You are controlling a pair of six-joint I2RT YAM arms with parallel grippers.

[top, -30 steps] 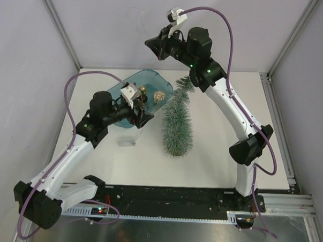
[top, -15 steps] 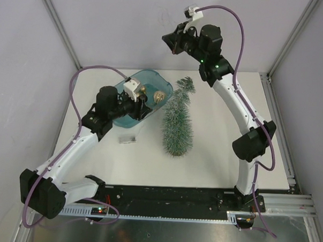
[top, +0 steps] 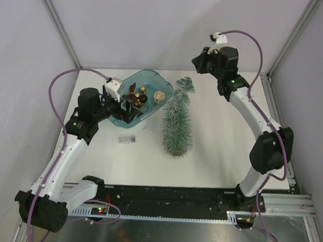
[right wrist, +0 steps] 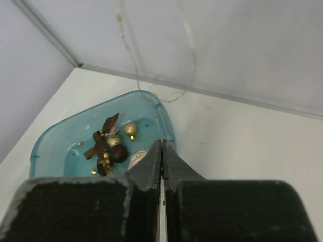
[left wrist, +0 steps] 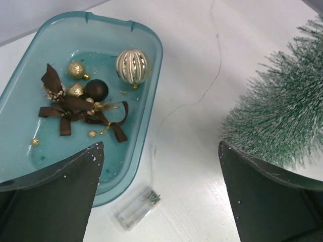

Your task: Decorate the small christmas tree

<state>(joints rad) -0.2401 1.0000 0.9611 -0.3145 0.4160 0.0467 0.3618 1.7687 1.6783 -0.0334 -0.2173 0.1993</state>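
The small christmas tree (top: 177,123) stands upright on the white table with its bent tip at the top; the left wrist view shows its needles (left wrist: 282,113). Left of it stands the teal tub (top: 150,76) holding gold and dark baubles and a brown bow (left wrist: 75,108). My left gripper (top: 130,105) hovers over the tub's near rim, open and empty (left wrist: 160,151). My right gripper (top: 199,59) is raised by the back wall, shut (right wrist: 162,142) on a thin wire (right wrist: 151,83). That wire (left wrist: 202,93) runs down to a clear battery box (left wrist: 136,209).
The battery box (top: 128,139) lies on the table just in front of the tub. Grey walls and metal frame posts close in the table on three sides. The black mounting rail (top: 169,199) runs along the near edge.
My right arm swung to the right and came down, its jaws shut throughout. My left arm drew back to the left over the tub, its jaws opening wide.
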